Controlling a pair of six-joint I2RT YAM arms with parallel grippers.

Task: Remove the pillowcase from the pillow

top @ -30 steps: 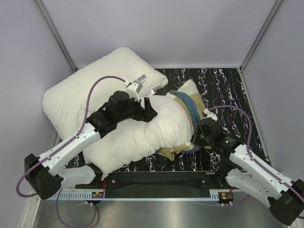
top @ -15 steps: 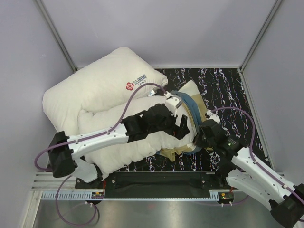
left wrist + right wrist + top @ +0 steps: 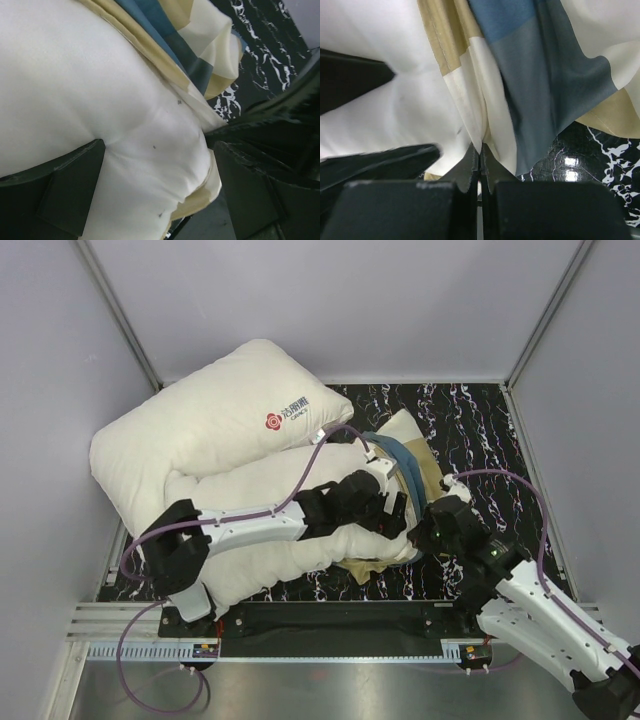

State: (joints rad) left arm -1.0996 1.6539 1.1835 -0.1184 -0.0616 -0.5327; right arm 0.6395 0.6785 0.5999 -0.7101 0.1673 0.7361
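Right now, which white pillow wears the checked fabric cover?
The plain off-white front pillow, its right end inside the teal-and-tan checked pillowcase; the rear, red-logo pillow is bare.

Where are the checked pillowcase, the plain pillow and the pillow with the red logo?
checked pillowcase (image 3: pixel 406 466), top view: on its bunched blue-and-tan folds.
plain pillow (image 3: pixel 262 562), top view: on its bare near bulge.
pillow with the red logo (image 3: pixel 200 420), top view: on its face left of the logo.
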